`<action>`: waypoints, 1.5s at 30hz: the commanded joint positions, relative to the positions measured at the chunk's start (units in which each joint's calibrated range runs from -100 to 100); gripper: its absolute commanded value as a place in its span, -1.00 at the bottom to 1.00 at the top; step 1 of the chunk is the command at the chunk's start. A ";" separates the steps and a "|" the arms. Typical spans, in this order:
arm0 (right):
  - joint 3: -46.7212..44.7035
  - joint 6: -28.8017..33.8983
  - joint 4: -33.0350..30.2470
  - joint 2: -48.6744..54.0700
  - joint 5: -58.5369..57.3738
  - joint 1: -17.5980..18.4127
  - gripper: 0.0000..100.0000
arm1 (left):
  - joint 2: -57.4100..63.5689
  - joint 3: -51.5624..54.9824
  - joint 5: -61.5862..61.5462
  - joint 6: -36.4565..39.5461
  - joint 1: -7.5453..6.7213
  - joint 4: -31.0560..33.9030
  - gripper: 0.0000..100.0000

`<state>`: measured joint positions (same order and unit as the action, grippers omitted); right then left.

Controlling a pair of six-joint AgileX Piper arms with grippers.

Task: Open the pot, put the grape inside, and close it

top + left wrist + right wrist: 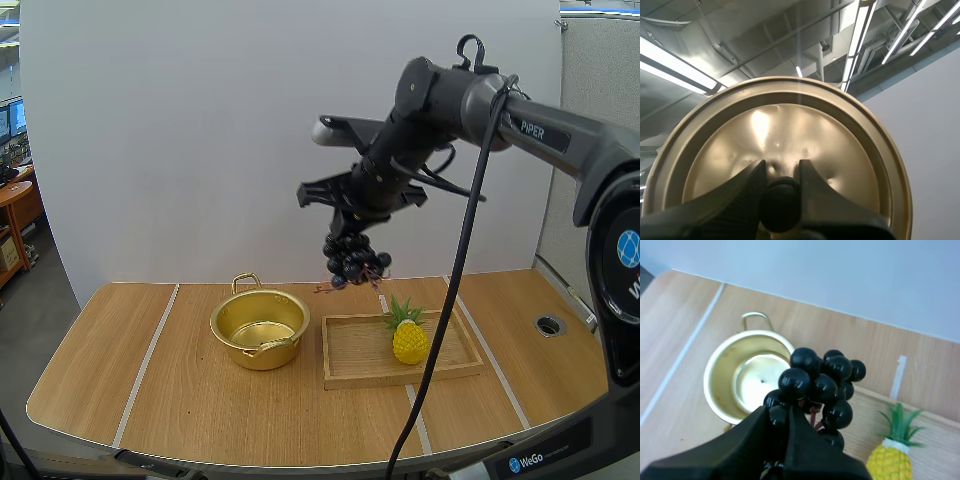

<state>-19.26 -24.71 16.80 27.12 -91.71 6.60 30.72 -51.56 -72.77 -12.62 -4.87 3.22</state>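
Near one pot (262, 356), one grape bunch (352, 262)

High view: behind, above, looks down over table (200, 400). Left wrist: faces up, close on lid (790, 130). Right wrist: looks down, shares pot (722, 367), pineapple (890, 465) with high.

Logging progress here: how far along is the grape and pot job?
Done: the pot stands open and empty. In hand: the left gripper holds the lid by its knob, and the right gripper carries the grapes in the air near the pot. Left: lowering the grapes in and putting the lid back.
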 commanded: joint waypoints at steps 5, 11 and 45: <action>6.37 -0.27 1.16 -5.30 -1.10 5.60 -1.00 | 0.40 -0.20 1.92 0.64 -0.09 0.67 -1.00; 9.36 -0.27 1.16 -12.79 0.84 8.05 -1.00 | 0.40 -0.20 1.92 0.64 -0.09 0.67 -1.00; 15.32 -1.25 0.56 -40.22 9.82 10.55 -1.00 | 0.40 -0.20 1.92 0.64 -0.09 0.67 -1.00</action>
<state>-4.45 -25.04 17.59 -10.69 -83.48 17.09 30.72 -51.56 -72.77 -12.62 -4.87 3.22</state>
